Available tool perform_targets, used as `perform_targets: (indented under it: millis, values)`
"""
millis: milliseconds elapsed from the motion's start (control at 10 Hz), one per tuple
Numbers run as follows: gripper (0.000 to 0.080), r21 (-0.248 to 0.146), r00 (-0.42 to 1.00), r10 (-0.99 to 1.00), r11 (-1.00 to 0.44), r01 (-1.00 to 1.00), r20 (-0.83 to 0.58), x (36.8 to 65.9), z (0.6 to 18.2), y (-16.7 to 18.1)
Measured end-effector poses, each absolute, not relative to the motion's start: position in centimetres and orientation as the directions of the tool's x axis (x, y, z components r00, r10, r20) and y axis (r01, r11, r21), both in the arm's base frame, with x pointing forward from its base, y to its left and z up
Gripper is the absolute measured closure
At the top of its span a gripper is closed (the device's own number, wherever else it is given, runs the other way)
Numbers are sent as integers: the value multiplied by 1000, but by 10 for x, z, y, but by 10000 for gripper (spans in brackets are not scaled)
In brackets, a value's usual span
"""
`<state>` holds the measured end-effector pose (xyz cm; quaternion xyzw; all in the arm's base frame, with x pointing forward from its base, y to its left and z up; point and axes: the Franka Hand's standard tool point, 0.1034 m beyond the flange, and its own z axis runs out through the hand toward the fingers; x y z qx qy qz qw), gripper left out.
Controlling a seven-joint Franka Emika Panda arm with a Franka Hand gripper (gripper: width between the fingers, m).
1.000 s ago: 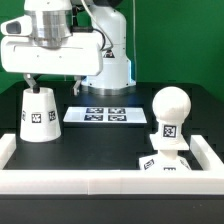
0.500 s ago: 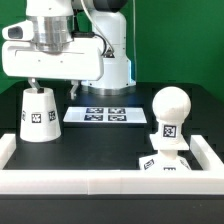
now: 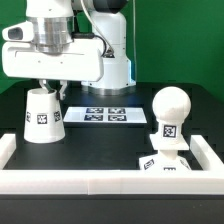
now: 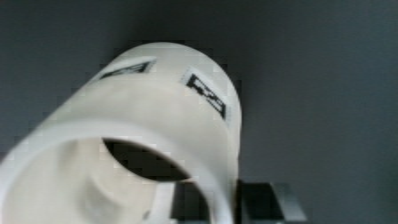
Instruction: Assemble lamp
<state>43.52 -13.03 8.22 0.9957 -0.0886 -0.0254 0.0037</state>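
Observation:
The white cone shade [image 3: 43, 117] stands at the exterior view's left, upright. My gripper [image 3: 52, 88] is at its upper rim, shut on the shade's wall. In the wrist view the shade [image 4: 160, 110] fills the picture, and my gripper [image 4: 228, 205] has one finger inside the opening and one finger [image 4: 263, 205] outside the wall. The ball-shaped bulb [image 3: 170, 105] stands upright on the flat square base [image 3: 165, 163] at the exterior view's right, apart from my gripper.
The marker board [image 3: 105, 114] lies flat on the black table between the shade and the bulb. A white rail [image 3: 100, 183] runs along the front, with short white walls at the left [image 3: 8, 148] and right [image 3: 205, 155]. The arm's base stands behind.
The gripper has shifted a little downward. The shade is still upright and has moved slightly right. Bulb and base have not moved.

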Motion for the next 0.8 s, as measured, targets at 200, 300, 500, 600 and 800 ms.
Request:
perform_targets:
  millis: [200, 300, 500, 600, 800]
  values:
    - [756, 12, 983, -177, -984, -176, -50, 435, 82, -130]
    - [756, 12, 983, -177, -984, -176, -50, 435, 82, -130]
    - [756, 12, 983, -176, -984, -176, -50, 435, 82, -130]
    - [756, 5, 983, -177, -984, -177, -57, 439, 86, -123]
    - [755, -13, 979, -194, -981, -195, -65, 453, 101, -92]
